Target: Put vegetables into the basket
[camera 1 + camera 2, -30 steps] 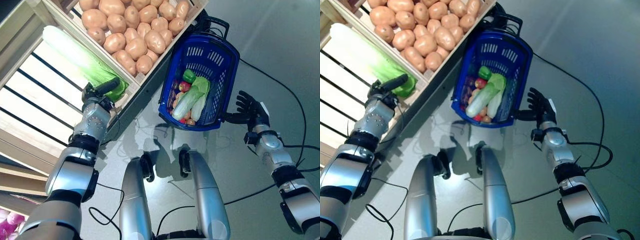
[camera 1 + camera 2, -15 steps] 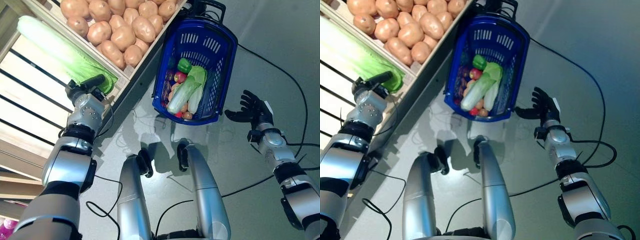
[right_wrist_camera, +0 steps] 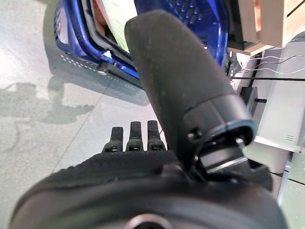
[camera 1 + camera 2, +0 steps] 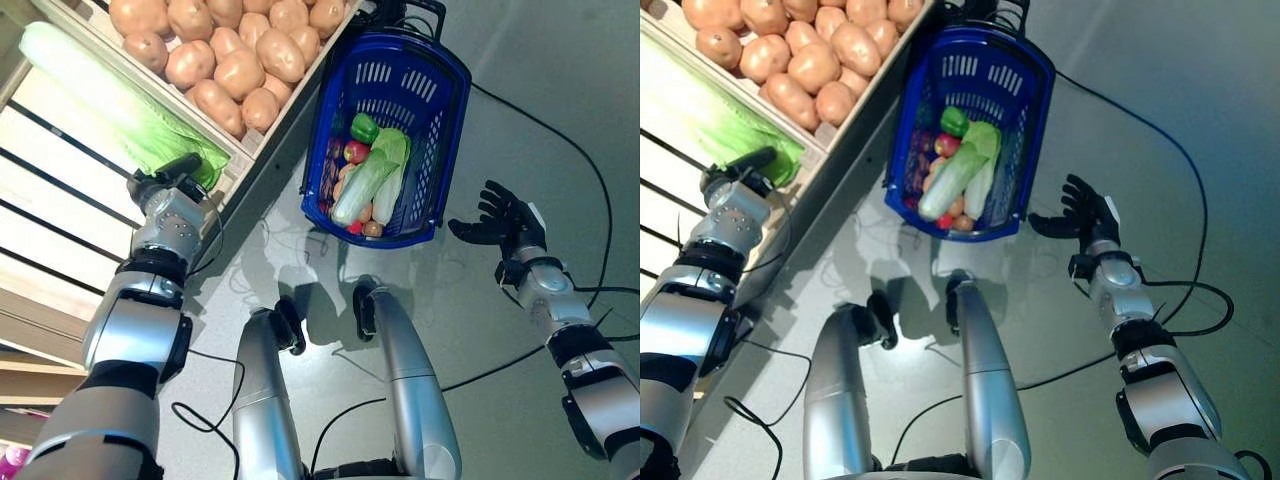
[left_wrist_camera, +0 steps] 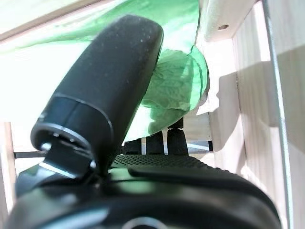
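Note:
The blue basket (image 4: pixel 455 75) stands on the floor beside the wooden stand. In it lie a green pepper (image 4: pixel 364 127), a red round vegetable (image 4: pixel 355 152), long pale green cabbages (image 4: pixel 360 188) and smaller ones below. My left hand (image 4: pixel 165 200) is at the leafy end of a long green cabbage (image 4: pixel 100 95) on the stand's slats. In the left wrist view its thumb (image 5: pixel 114 81) lies over the leaves (image 5: pixel 176 90) and its straight fingers (image 5: pixel 162 142) reach under them. My right hand (image 4: pixel 500 222) is open, to the right of the basket and apart from its rim.
The wooden stand (image 4: pixel 60 230) fills the left side, with a crate wall (image 4: pixel 285 130) close against the basket's left side. Grey floor (image 4: pixel 560 120) lies to the right of the basket. The right wrist view shows the basket's wall (image 3: pixel 86 33) past the straight fingers (image 3: pixel 136 136).
The whole picture has shifted, so the camera moved. My right hand has come a little away from the basket's rim. My left hand stays at the cabbage's leafy end.

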